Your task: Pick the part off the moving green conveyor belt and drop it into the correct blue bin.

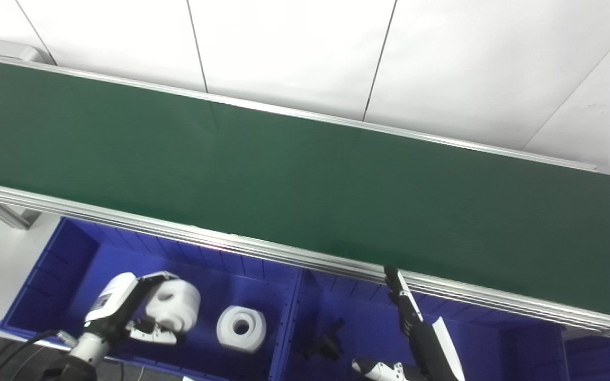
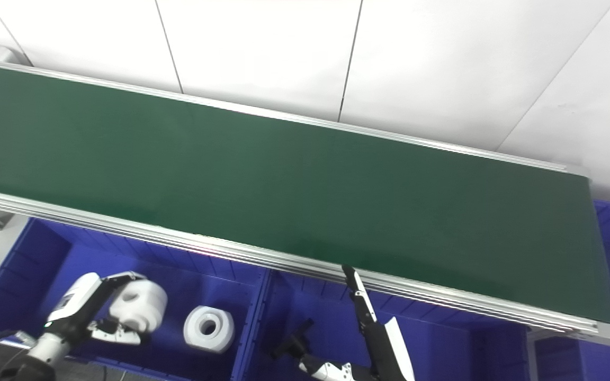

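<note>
While left hand (image 1: 125,309) grips white part (image 1: 173,306) over left blue bin (image 1: 45,275), beside second white ring (image 1: 241,328): early release could bounce it out. Right eye view: right hand (image 2: 368,328) fingers extended, holding nothing, near conveyor belt (image 2: 284,180) edge; may snag rail.

White-shelled left hand (image 1: 125,309) with black fingers, black-and-white right hand (image 1: 416,338), black cable
</note>
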`<state>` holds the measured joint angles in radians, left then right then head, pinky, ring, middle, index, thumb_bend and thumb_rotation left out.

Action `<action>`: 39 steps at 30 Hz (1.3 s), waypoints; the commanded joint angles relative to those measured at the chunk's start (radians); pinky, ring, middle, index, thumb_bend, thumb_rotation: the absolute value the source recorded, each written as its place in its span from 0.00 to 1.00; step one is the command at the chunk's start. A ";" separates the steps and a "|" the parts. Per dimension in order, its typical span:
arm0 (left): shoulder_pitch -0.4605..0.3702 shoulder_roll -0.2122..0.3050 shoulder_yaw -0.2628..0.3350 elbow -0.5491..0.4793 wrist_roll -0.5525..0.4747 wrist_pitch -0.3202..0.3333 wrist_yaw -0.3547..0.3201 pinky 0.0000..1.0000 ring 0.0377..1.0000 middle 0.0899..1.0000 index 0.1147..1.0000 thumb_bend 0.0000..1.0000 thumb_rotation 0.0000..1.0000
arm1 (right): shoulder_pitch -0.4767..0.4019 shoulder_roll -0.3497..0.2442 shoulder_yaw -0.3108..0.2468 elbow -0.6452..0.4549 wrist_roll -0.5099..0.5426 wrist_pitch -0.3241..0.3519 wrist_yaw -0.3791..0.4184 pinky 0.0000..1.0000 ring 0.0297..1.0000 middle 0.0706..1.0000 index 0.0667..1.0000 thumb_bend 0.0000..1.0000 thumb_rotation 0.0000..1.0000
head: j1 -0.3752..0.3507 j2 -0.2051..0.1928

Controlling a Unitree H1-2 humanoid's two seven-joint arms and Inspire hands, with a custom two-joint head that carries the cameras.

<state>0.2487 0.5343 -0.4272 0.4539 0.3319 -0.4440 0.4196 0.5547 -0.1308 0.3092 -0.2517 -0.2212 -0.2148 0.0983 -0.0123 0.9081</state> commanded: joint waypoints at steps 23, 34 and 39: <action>0.053 0.047 0.013 -0.552 -0.331 -0.026 -0.355 0.75 0.80 0.82 0.82 0.92 0.77 | -0.017 0.059 0.041 -0.004 -0.061 -0.014 -0.013 0.95 1.00 1.00 1.00 0.97 0.55 | -0.241 -0.010; 0.016 -0.050 0.184 -0.485 -0.419 -0.026 -0.767 0.83 0.86 0.88 0.88 0.94 0.74 | -0.008 0.143 0.074 -0.012 -0.243 0.051 -0.075 0.92 1.00 1.00 1.00 0.95 0.57 | -0.413 0.015; 0.017 -0.098 0.269 -0.436 -0.419 -0.026 -0.879 0.84 0.87 0.89 0.89 0.93 0.74 | -0.018 0.146 0.085 -0.006 -0.275 0.083 -0.074 0.90 1.00 1.00 1.00 0.95 0.57 | -0.444 0.025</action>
<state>0.2677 0.4295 -0.1844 0.0236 -0.0773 -0.4439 -0.4313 0.5380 0.0021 0.3771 -0.2336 -0.4874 -0.1462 0.0272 -0.4479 0.9265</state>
